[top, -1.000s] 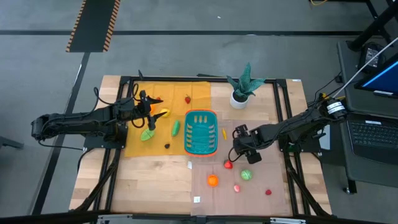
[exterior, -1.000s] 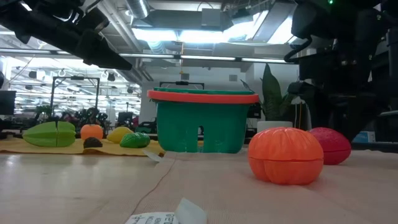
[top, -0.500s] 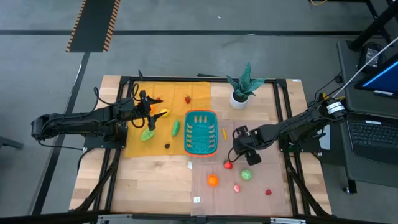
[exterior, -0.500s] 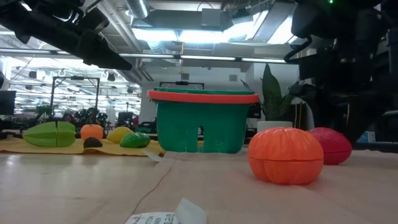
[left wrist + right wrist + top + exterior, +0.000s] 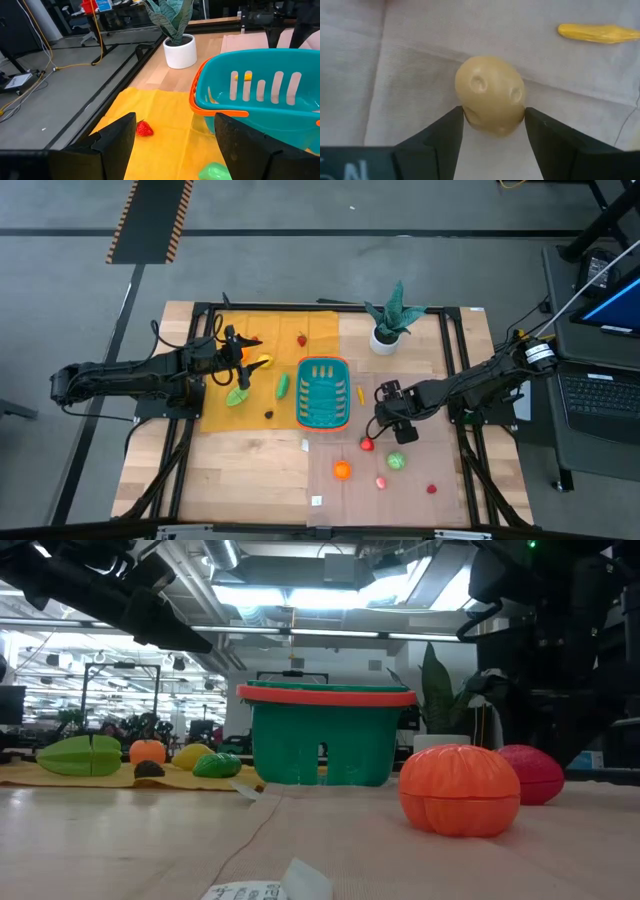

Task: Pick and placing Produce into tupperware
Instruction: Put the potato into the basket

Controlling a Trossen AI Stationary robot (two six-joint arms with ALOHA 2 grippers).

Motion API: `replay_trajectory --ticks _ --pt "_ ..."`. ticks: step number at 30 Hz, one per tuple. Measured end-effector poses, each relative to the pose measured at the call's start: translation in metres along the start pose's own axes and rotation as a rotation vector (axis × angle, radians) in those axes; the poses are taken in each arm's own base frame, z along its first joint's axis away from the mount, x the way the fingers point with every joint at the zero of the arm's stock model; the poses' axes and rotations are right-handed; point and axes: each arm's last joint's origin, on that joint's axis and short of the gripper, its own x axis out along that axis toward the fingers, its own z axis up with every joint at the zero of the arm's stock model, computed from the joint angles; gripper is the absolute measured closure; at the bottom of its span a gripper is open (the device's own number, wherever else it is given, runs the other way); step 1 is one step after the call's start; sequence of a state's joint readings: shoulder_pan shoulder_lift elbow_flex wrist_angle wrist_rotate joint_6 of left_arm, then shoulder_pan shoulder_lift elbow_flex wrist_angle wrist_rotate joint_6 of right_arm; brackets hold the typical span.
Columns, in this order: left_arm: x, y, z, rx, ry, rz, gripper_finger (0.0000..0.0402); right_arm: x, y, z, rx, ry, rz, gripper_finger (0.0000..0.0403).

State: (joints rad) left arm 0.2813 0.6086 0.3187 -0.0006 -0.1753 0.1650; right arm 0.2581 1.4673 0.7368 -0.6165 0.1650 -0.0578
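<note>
Potato [image 5: 490,95] sits right between the two fingers of my right claw [image 5: 492,137]. It is small, tan and round, and it lies on the pale cloth on the table [image 5: 240,470]. My fingers touch it on both sides, so I am grasping the potato, I think. It still looks to be resting on the cloth, not up in the air.

From above, my right claw [image 5: 385,402] is low over the table, just to one side of the teal basket [image 5: 323,393]. The basket is the place where the food has to go. It lies near my right claw, toward my other arm. The potato is about as wide as it is long, so I need not turn it any way.

My right claw is much nearer to the potato than my left one. A thin yellow piece [image 5: 595,33] lies a bit past the potato, apart from it.

My left claw [image 5: 172,142] is released, with its fingers wide apart and nothing in them. It hangs on the far side of the basket [image 5: 260,90], over the yellow cloth [image 5: 160,110]. A little strawberry [image 5: 144,129] lies ahead of it.

I think my next job is to lift the potato and carry it sideways over the orange rim.
</note>
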Motion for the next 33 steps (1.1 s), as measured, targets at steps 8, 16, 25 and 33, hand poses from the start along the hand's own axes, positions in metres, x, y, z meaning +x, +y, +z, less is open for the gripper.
replay_trajectory --ticks 8,16,25,33 --pt "0.0000 -0.0001 0.0000 0.000 0.000 0.000 0.0140 0.0000 -0.0004 0.0018 -0.022 -0.018 -0.004 0.0179" --pt "0.0000 0.0000 0.0000 0.000 0.000 0.000 0.0140 0.0000 -0.0007 0.0018 -0.001 -0.018 -0.015 0.0130" --pt "0.0000 0.0000 0.0000 0.000 0.000 -0.001 0.0140 -0.0003 -0.0003 0.0076 -0.092 -0.079 0.004 0.0116" --pt "0.0000 0.0000 0.0000 0.000 0.000 0.000 0.0140 -0.0003 0.0004 0.0083 -0.092 -0.088 0.026 0.0116"
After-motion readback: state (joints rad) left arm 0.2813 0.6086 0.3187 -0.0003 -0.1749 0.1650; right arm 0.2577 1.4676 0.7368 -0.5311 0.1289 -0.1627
